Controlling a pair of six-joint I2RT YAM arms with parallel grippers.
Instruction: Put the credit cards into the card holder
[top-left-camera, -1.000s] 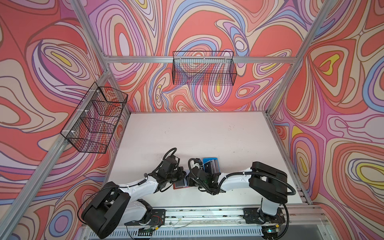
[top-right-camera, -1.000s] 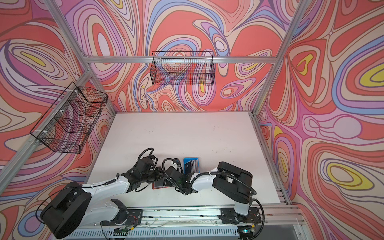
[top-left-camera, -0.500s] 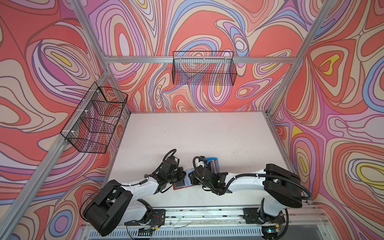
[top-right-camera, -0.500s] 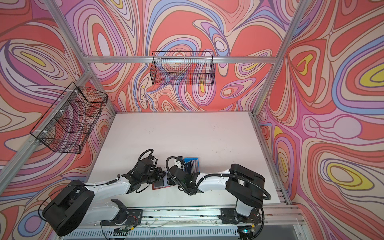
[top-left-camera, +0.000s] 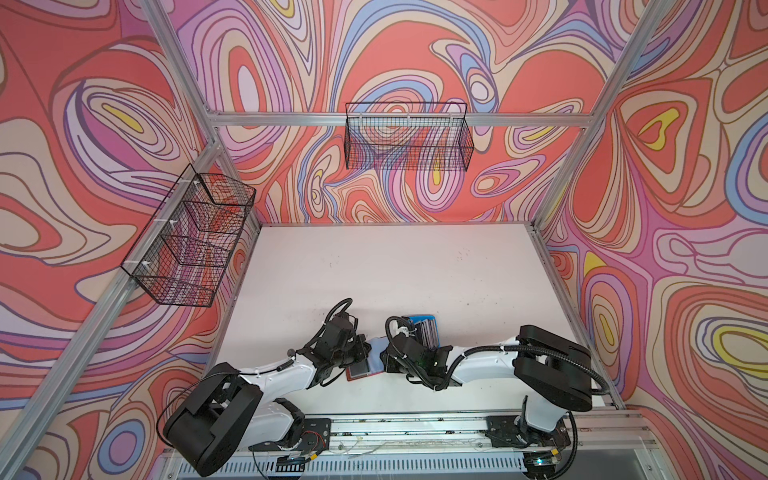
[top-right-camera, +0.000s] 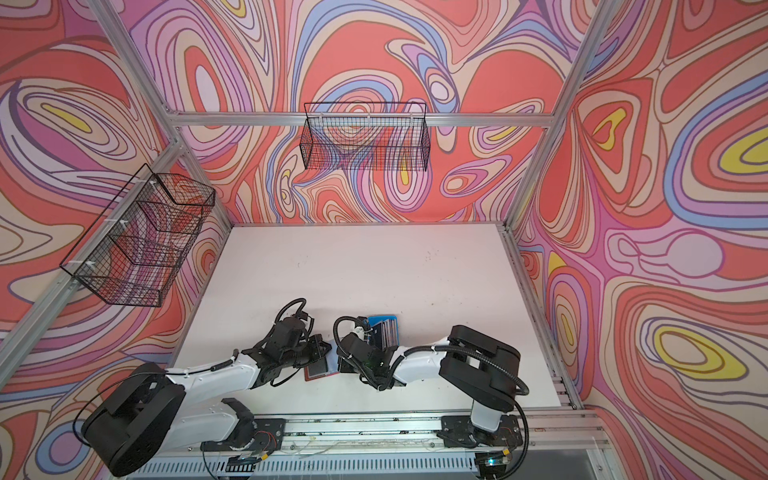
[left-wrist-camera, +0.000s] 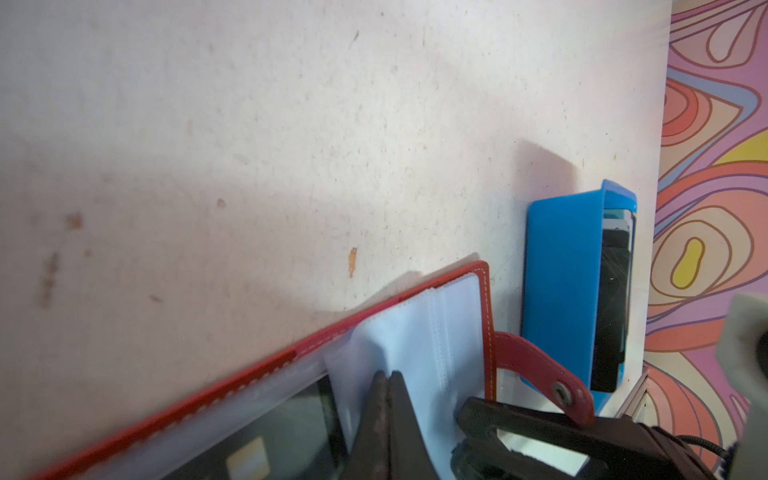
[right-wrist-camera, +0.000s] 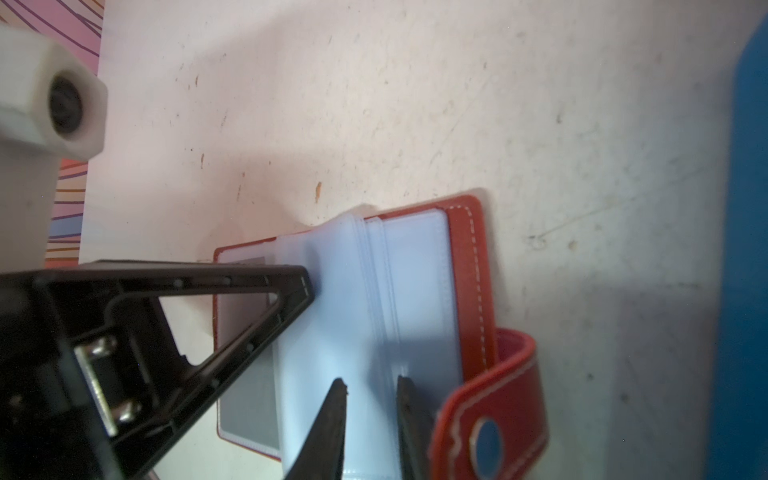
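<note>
The card holder (top-left-camera: 358, 371) (top-right-camera: 318, 370) lies open on the table, red leather with pale clear sleeves (right-wrist-camera: 415, 270) and a snap tab (left-wrist-camera: 536, 365). A black card (left-wrist-camera: 270, 436) sits inside one sleeve. My left gripper (left-wrist-camera: 387, 374) (top-left-camera: 360, 348) is shut, pinching a sleeve page (right-wrist-camera: 316, 332) that stands up in a hump. My right gripper (right-wrist-camera: 370, 380) (top-left-camera: 384, 362) hovers over the sleeve bundle by the tab, jaws slightly apart and holding no card. The other credit cards (left-wrist-camera: 615, 299) (top-left-camera: 428, 334) stand in the blue tray (left-wrist-camera: 561, 291).
The blue tray (top-left-camera: 419, 321) (top-right-camera: 376, 322) stands just to the right of the card holder, a little further back, close to my right wrist. Wire baskets hang on the left wall (top-left-camera: 191, 245) and the back wall (top-left-camera: 409, 141). The two grippers work almost touching near the table's front edge.
My right arm's elbow has swung out to the right, and its gripper has shifted slightly along the card holder. The left gripper has stayed shut in place.
</note>
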